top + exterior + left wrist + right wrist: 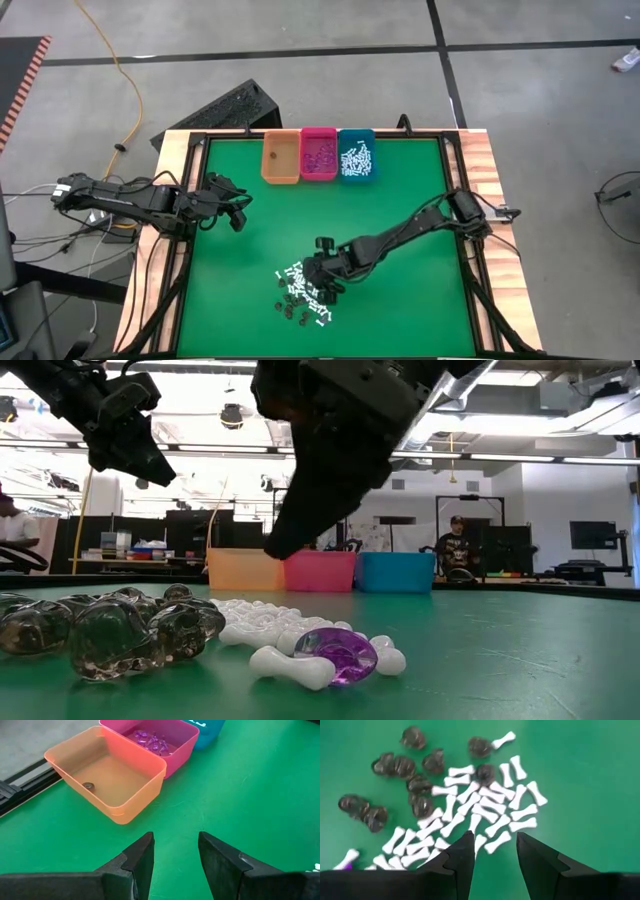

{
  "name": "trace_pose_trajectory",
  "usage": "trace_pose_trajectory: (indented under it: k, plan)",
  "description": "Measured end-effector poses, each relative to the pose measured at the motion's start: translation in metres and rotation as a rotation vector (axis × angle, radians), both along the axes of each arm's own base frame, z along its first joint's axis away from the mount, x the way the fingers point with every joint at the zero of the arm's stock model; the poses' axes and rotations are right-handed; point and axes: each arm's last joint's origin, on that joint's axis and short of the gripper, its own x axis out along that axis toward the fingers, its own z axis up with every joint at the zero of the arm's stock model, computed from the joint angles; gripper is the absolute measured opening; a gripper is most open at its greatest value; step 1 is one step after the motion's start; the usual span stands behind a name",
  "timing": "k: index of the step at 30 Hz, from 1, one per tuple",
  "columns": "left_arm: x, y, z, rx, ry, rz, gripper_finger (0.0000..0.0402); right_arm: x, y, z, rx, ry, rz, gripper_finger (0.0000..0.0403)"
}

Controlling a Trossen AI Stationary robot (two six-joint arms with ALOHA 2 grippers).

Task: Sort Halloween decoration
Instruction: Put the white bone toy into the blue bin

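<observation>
The Halloween decoration lies in a loose pile (300, 292) on the green mat near the table's front edge. It is made of white bone-shaped sticks (485, 810), dark translucent bits (415, 785) and a purple bit (337, 653). My right gripper (495, 840) hangs open just above the pile, slanting down, with nothing between its fingers. In the low view it (278, 548) stands clear of the mat. My left gripper (238, 215) waits open above the mat at the left, facing the bins, and is also in the left wrist view (176, 840).
Three bins stand side by side at the far edge. The orange bin (135, 795) holds one dark bit (88, 785), the pink bin (182, 745) holds purple bits, and the teal bin (372, 150) holds white sticks. Bare green mat lies between pile and bins. People are in the room beyond.
</observation>
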Motion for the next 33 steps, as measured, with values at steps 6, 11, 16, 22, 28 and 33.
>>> trace_pose_trajectory:
  k: [6,11,16,22,28,33]
  plan:
    - [0.000,0.000,0.000,0.002,0.002,-0.002,0.0144,0.005,-0.001,-0.017,-0.014,0.018,-0.032,0.0176]
    - [0.000,0.000,0.000,0.003,0.002,-0.002,0.0144,0.008,0.002,-0.032,0.013,0.038,-0.078,0.0176]
    - [0.000,0.000,0.000,0.003,0.003,-0.002,0.0144,0.008,0.002,-0.040,0.041,0.066,-0.137,0.0173]
    - [0.000,0.000,0.000,0.004,0.002,-0.002,0.0144,0.007,0.000,-0.041,0.027,0.077,-0.161,0.0138]
    - [0.000,0.000,0.000,0.005,0.003,0.000,0.0144,0.007,-0.003,-0.040,0.019,0.081,-0.168,0.0055]
    - [0.000,0.000,0.000,0.005,0.003,0.000,0.0144,0.008,-0.007,-0.039,0.018,0.079,-0.171,0.0016]
